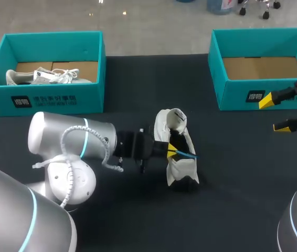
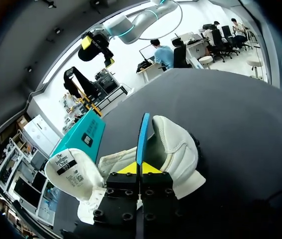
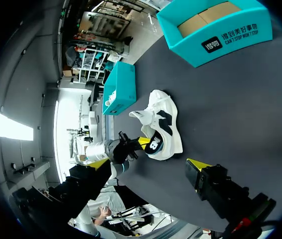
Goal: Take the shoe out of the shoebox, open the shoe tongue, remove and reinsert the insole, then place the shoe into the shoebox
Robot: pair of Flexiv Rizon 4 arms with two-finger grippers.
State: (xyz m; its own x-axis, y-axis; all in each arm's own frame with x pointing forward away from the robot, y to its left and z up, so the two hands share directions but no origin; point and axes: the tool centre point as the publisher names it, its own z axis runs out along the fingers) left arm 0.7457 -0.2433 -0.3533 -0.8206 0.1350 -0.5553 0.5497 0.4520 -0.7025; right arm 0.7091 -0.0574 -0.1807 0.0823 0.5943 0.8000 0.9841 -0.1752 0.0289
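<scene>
**A:** What could go wrong here?

**B:** The thin blue insole (image 2: 143,134), pinched edge-on by the left gripper (image 2: 140,168), could buckle against the white-and-black sneaker (image 1: 182,169) if it is pushed in askew.

**A:** Where's the sneaker?

**B:** At those fingertips, well apart from the empty teal cardboard shoebox (image 1: 232,97). The right gripper (image 1: 274,113) gapes just beside that box.

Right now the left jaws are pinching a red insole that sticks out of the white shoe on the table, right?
No. The insole is blue, not red. The left wrist view shows it pinched in the left jaws, sticking out of the white shoe on the table.
</scene>
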